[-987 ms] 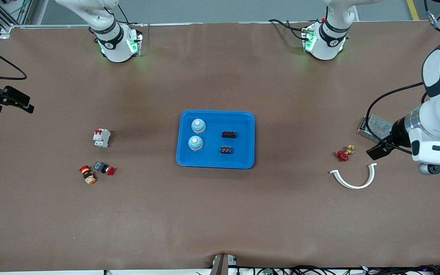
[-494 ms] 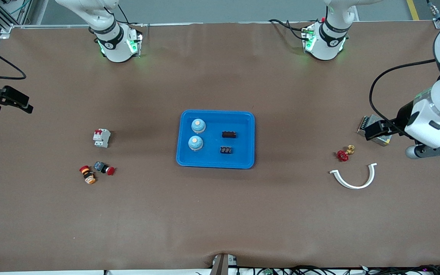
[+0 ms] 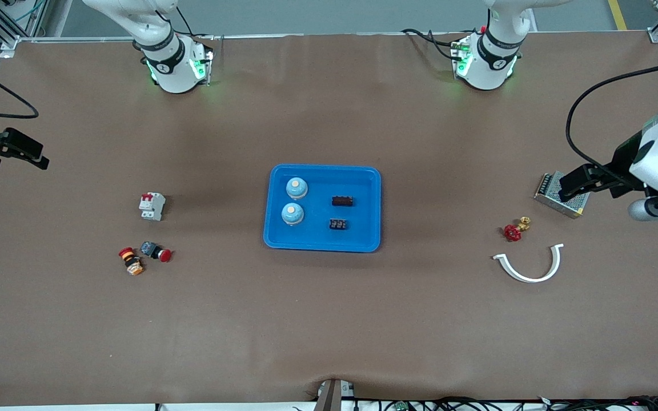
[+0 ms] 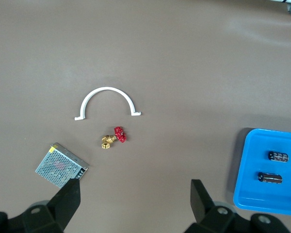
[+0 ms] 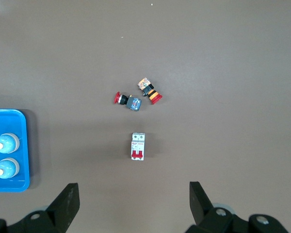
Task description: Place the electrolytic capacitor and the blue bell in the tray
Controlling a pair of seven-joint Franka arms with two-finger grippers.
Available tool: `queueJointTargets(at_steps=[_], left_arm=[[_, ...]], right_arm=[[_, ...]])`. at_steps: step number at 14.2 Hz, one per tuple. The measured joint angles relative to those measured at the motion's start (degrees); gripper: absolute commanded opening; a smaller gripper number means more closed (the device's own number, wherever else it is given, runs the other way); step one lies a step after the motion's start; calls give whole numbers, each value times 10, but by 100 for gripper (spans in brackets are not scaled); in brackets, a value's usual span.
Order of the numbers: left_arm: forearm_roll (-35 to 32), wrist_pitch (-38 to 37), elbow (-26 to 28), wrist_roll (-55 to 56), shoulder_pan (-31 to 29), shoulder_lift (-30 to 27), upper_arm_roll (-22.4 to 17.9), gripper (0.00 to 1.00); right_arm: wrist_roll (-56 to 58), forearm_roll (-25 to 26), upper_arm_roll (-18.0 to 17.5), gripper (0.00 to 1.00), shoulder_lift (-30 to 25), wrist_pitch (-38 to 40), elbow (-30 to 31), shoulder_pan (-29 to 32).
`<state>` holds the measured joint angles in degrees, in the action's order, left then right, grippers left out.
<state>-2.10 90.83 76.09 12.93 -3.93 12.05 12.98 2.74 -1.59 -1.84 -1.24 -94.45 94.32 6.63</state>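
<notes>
I saw the shallow bright blue rectangular plastic tray point(image 3: 322, 245) lying long axis between the arms' ends; left claw point(image 4: 135, 196) and right claw point(image 5: 133, 196) gaped wide, empty.

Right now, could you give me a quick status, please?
Left hand open over the metal box; right hand open, waiting. Bells, capacitors in tray. Nothing in the way.

Brown table point(image 3: 329, 319) w/ blue tray point(image 3: 322, 242) mid, breaker point(image 3: 152, 206) & 2 pushbuttons point(image 3: 144, 257) twd right arm's end, PSU point(image 3: 552, 188), red valve point(image 3: 516, 229), white clamp point(image 3: 529, 267) twd left arm's end.
</notes>
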Motion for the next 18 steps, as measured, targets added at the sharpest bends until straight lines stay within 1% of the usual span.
queueJointTargets(at_steps=[4, 7, 10, 12, 14, 18], left_arm=[[16, 0, 29, -24, 38, -43, -54, 100], [19, 4, 68, -38, 40, -78, -65, 100], [22, 44, 137, -39, 41, -126, -70, 100], [24, 49, 163, -41, 41, -149, -78, 100], [25, 48, 172, -42, 41, -159, -81, 100], [25, 48, 171, -43, 46, -162, -88, 100]], right_arm=[[0, 0, 0, 100, 0, 0, 0, 0], [0, 0, 0, 100, 0, 0, 0, 0], [0, 0, 0, 100, 0, 0, -1, 0], [0, 0, 0, 100, 0, 0, -1, 0], [0, 0, 0, 100, 0, 0, -1, 0], [0, 0, 0, 100, 0, 0, -1, 0]])
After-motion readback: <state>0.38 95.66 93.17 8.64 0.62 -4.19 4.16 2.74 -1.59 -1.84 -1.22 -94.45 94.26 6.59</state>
